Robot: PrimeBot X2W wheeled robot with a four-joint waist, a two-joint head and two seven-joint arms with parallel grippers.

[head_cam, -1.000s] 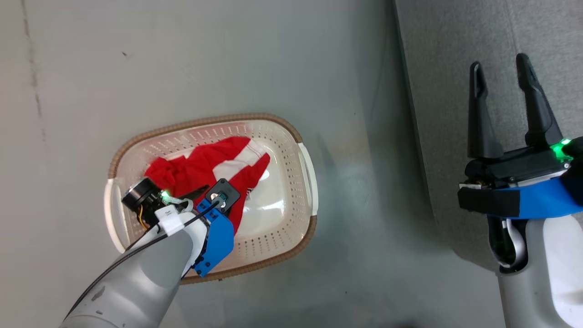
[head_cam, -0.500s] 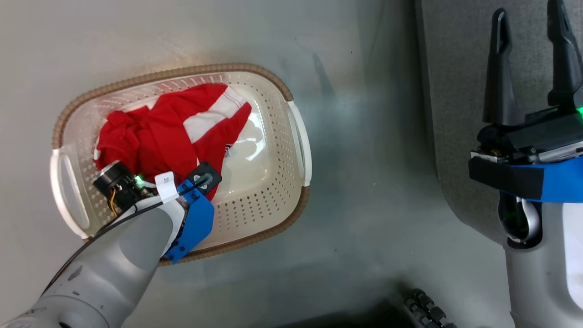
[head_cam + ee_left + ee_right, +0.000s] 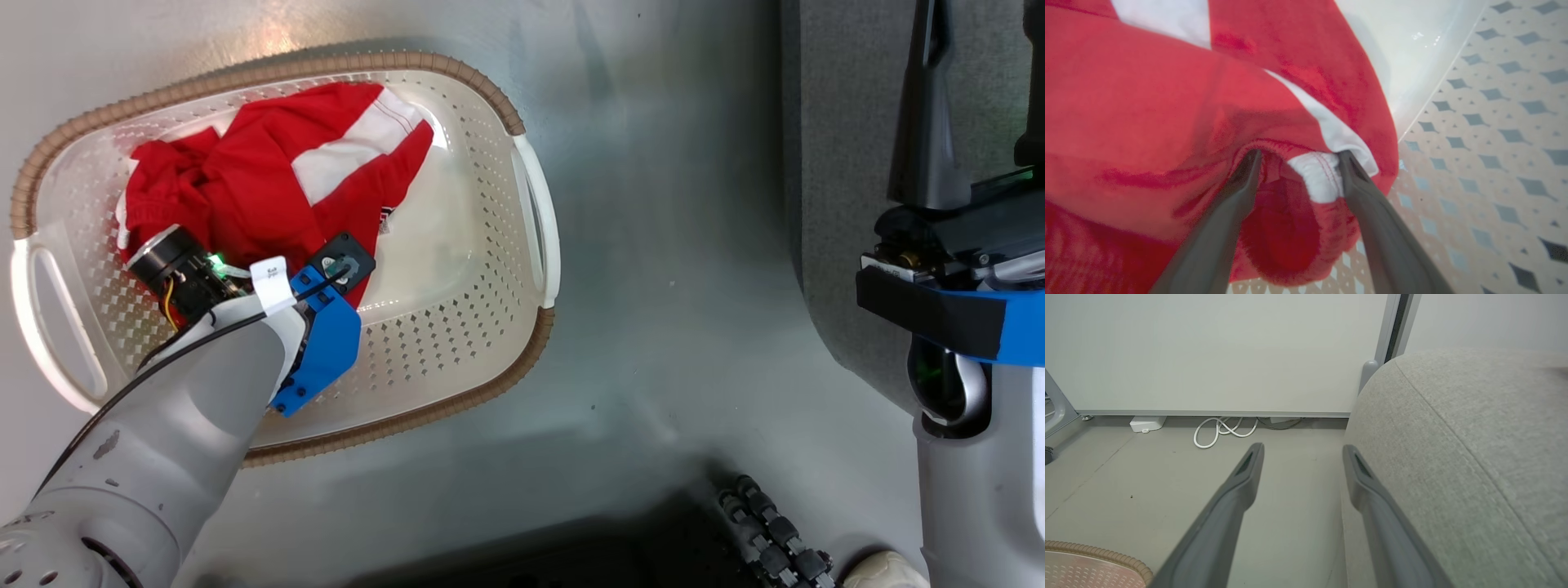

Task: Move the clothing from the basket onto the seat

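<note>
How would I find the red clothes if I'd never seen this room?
Start at the big grey sofa seat; on the floor beside it stands a cream basket with holes and a brown rim. Inside lies the clothing, a crumpled heap: the only bright red thing around, with white stripes.

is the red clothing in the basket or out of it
In. The red clothing lies crumpled on the floor of the basket, inside its brown rim; the open left pincer straddles a fold.

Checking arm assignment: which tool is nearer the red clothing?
Left. The left tool is in the basket, open astride a fold of the clothing; the right tool hangs open by the seat, well clear.
</note>
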